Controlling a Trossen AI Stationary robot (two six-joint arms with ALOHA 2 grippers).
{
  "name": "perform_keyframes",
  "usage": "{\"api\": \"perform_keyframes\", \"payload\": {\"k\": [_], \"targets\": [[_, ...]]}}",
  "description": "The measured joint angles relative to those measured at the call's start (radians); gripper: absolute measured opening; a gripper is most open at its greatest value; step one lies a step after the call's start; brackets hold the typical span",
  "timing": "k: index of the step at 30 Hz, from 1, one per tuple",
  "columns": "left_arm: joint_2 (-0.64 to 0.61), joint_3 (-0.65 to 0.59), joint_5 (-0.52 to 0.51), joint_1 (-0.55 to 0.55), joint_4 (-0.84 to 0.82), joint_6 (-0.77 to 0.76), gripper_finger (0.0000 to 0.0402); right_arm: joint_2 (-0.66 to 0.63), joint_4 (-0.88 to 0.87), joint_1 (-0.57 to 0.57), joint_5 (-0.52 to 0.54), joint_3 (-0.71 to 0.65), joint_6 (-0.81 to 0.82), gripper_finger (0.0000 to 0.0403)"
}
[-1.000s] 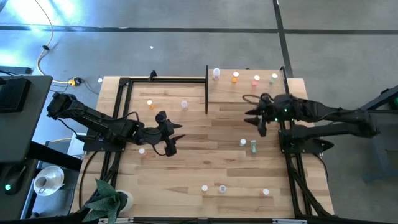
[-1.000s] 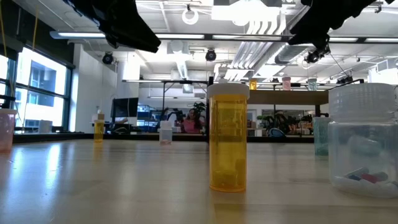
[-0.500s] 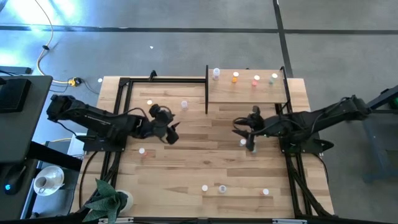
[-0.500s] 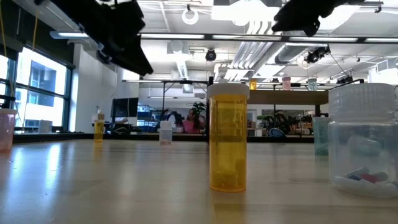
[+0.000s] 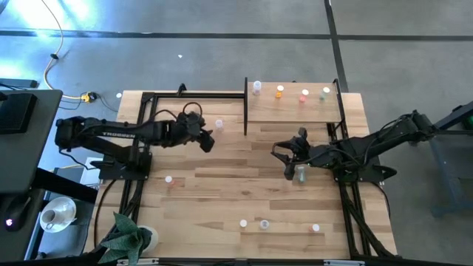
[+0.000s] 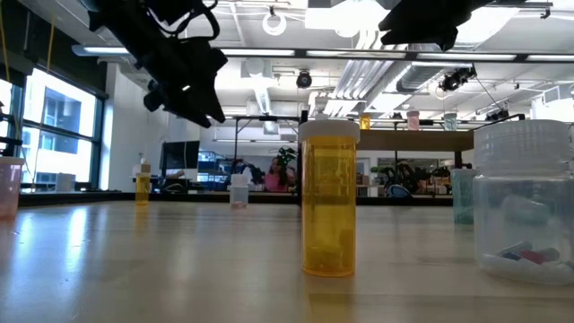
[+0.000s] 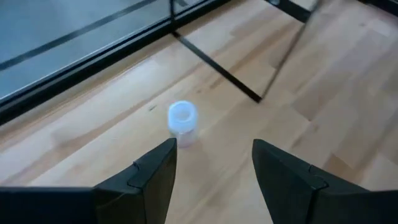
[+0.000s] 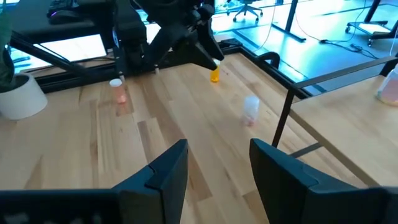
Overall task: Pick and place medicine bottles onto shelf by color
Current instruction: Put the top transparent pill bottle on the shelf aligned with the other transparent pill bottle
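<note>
A grey concrete floor (image 5: 222,52) surrounds the plank-patterned wooden tabletop (image 5: 236,207); beyond it, tall bright windows (image 6: 54,135) and white ceiling strip lights (image 6: 269,56).

My left gripper (image 5: 207,138) hangs mid-table, fingers (image 7: 155,174) apart, empty. My right gripper (image 5: 290,167) reaches inward, fingers (image 8: 163,171) apart, empty.
</note>
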Motion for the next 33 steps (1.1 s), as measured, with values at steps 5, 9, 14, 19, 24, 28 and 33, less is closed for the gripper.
{"api": "perform_keyframes", "payload": {"k": [5, 9, 14, 19, 24, 28, 33], "targets": [[0.021, 0.001, 0.069, 0.055, 0.057, 0.008, 0.0229, 0.0, -0.001, 0.0, 0.0, 0.0, 0.009, 0.0163], [0.091, 0.001, 0.099, 0.089, 0.161, 0.008, 0.0246, 0.0, -0.004, 0.0, 0.0, 0.0, 0.007, 0.0163], [0.196, 0.001, 0.099, 0.118, 0.245, 0.007, 0.025, 0.0, -0.016, 0.0, 0.0, 0.0, 0.007, 0.0163], [0.283, 0.001, 0.091, 0.129, 0.287, 0.008, 0.025, 0.0, -0.026, 0.0, 0.0, 0.0, 0.007, 0.0163], [0.356, 0.001, 0.056, 0.128, 0.337, 0.008, 0.025, 0.0, -0.027, 0.0, 0.0, 0.0, 0.007, 0.0163], [0.397, 0.001, 0.031, 0.128, 0.372, 0.008, 0.025, 0.0, -0.028, 0.0, 0.0, 0.0, 0.007, 0.0163], [0.442, 0.001, 0.004, 0.129, 0.418, 0.008, 0.025, 0.0, -0.028, 0.0, 0.0, 0.0, 0.007, 0.0163]]}}
